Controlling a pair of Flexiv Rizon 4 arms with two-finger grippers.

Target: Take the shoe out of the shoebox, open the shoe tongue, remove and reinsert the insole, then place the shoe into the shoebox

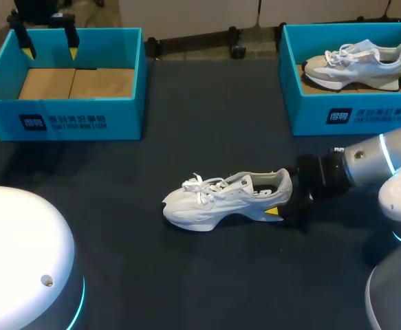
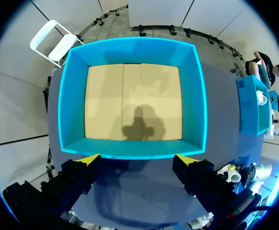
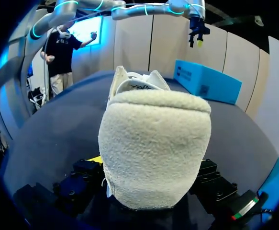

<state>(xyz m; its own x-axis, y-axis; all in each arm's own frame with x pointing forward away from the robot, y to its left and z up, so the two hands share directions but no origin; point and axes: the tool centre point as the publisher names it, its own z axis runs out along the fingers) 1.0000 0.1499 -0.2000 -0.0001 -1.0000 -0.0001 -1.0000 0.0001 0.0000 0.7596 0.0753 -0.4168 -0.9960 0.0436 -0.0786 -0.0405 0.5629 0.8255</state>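
A white lace-up shoe (image 1: 221,199) lies on its sole in the middle of the dark table, toe pointing left. My right gripper (image 1: 280,196) comes in from the right and is shut on the heel, one yellow fingertip (image 1: 272,211) showing on the near side. In the right wrist view the fleecy heel of the shoe (image 3: 153,143) fills the space between the fingers of that gripper (image 3: 151,167). An empty blue shoebox (image 1: 69,124) with a cardboard floor stands at the back left. My left gripper (image 1: 49,49) hangs open above its near side, over the box (image 2: 129,148) with nothing between its fingers (image 2: 89,160).
A second blue shoebox (image 1: 351,113) at the back right holds a grey and white shoe (image 1: 355,62). From the right wrist, the left box (image 3: 206,81) shows beyond the shoe with my left gripper (image 3: 196,36) over it. Bare table surrounds the shoe.
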